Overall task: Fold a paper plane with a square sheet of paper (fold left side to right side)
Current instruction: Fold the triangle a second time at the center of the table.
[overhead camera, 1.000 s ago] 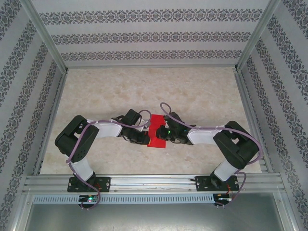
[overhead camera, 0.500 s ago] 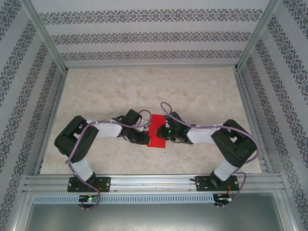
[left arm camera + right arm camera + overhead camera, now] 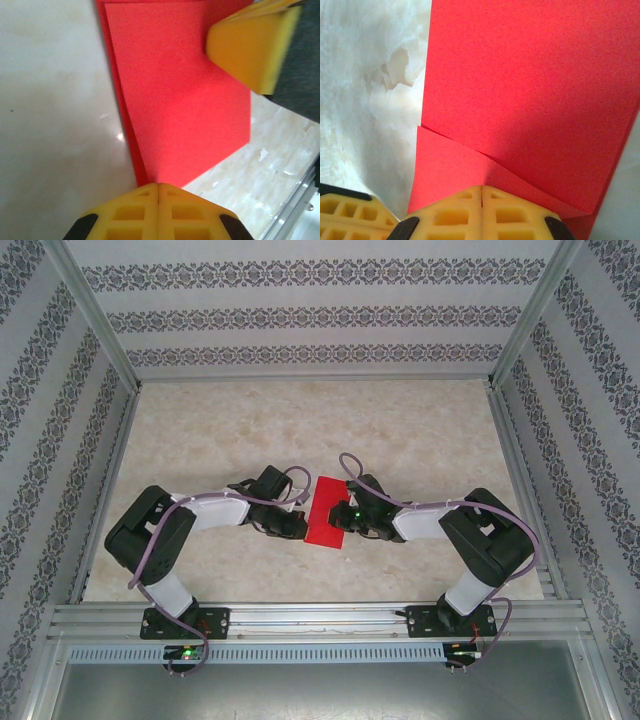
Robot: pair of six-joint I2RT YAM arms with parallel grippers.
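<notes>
The square sheet of paper (image 3: 327,510) lies on the table folded in half, a red upright rectangle rather than a paper plane. My left gripper (image 3: 299,525) is shut, its tips (image 3: 158,186) resting at the near end of the folded left edge of the paper (image 3: 180,100). My right gripper (image 3: 345,517) is also shut, its tips (image 3: 481,189) resting on the paper (image 3: 530,85), where the upper layer lifts slightly off the lower layer (image 3: 445,170). In the left wrist view a yellow finger (image 3: 250,50) of the right gripper sits over the paper's far right part.
The marble-patterned tabletop (image 3: 300,430) stretches behind the paper. Patterned walls (image 3: 300,315) and metal rails (image 3: 320,620) enclose it. Both arms (image 3: 215,510) (image 3: 440,515) reach in low from either side.
The left arm's elbow has swung outward and lower, and its gripper has slid a little left. More of the red paper shows between the two grippers. Both stay shut.
</notes>
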